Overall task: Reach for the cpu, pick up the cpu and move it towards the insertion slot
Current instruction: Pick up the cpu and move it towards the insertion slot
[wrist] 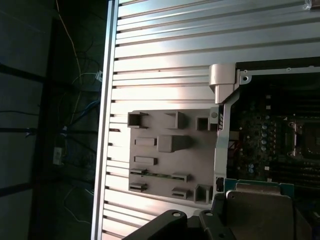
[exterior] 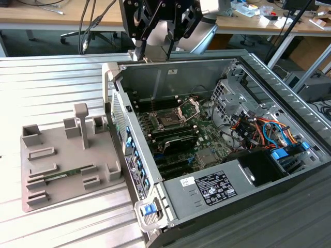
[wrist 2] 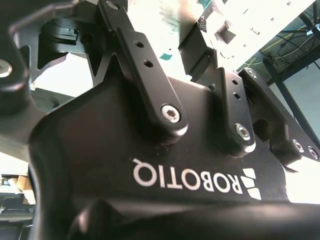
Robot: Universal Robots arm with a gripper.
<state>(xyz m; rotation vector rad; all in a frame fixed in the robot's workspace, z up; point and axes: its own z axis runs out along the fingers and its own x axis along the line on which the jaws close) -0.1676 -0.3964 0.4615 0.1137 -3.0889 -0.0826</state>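
Hovering over the open grey steel computer case, the black gripper sits well above the dark square silver-framed insertion slot. Second wrist view: matte black bolted linkages. First wrist view: flat silver-cream cpu, green-edged, seemingly clamped by the gripper; smooth metal could slip or tilt, missing the socket.
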